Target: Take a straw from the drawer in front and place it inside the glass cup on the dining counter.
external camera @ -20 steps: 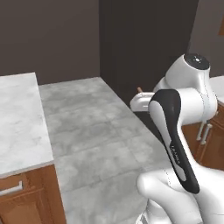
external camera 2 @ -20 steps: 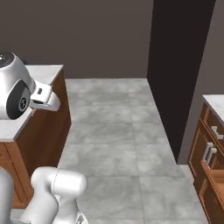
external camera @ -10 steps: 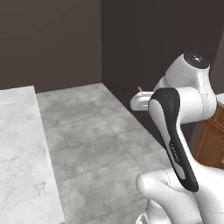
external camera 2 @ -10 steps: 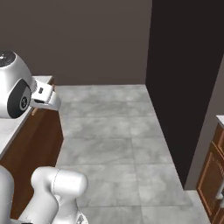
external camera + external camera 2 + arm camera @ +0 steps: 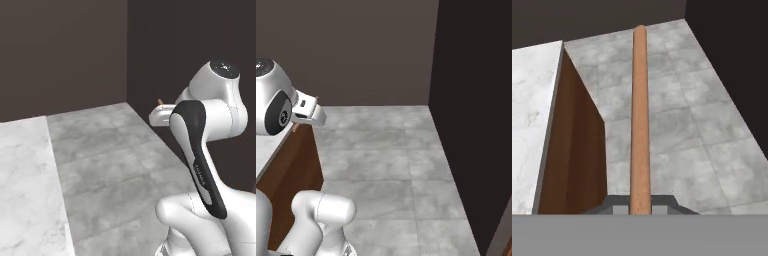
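Observation:
In the hand view the reddish-brown straw (image 5: 640,115) runs straight up the middle of the picture, and my gripper (image 5: 640,209) is shut on its lower end. The straw's tip (image 5: 160,102) pokes up above my white hand in the left base view. The dining counter's white marble top (image 5: 532,110) lies to the left, below the hand, with its brown wood side (image 5: 577,150) facing the floor. The same marble top (image 5: 25,175) is at the lower left of the left base view. The glass cup and the drawer are out of view.
Grey tiled floor (image 5: 110,150) stretches between the counter and a tall black panel (image 5: 476,100) on the right. A dark wall (image 5: 60,55) closes the far end. The counter's wood base (image 5: 301,165) stands close beside my own body.
The whole picture has shifted, so the base has moved: the wood cabinets at the right have slid out of view and the walls look nearer. The straw stays held in the gripper.

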Controlling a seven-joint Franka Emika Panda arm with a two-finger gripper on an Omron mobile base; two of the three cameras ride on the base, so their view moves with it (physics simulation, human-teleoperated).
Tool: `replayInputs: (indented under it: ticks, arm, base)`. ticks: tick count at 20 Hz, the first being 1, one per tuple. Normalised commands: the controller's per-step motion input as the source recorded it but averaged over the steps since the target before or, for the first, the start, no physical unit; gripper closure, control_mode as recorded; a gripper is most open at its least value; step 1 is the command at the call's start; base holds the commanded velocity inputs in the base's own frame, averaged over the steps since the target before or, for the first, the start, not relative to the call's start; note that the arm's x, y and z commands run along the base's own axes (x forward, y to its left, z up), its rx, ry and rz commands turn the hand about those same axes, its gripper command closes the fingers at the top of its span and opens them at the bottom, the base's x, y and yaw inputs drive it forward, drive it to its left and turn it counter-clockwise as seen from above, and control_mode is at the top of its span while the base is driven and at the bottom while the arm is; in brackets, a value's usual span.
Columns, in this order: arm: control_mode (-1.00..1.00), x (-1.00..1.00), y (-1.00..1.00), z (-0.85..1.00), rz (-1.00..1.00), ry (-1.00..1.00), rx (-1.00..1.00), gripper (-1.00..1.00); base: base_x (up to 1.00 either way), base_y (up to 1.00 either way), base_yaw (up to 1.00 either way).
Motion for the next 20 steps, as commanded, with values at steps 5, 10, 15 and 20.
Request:
replayInputs:
  ticks: [5,10,15,20]
  arm:
    - [1.00,0.00,0.00,0.00,0.00,0.00,0.00,1.00]
    - [1.00,0.00,0.00,0.00,0.00,0.00,0.00,1.00]
    - [1.00,0.00,0.00,0.00,0.00,0.00,0.00,1.00]
    - [1.00,0.00,0.00,0.00,0.00,0.00,0.00,1.00]
  base:
    - [1.00,0.00,0.01]
    - [1.00,0.00,0.00]
    - [1.00,0.00,0.00]
    - [1.00,0.00,0.05]
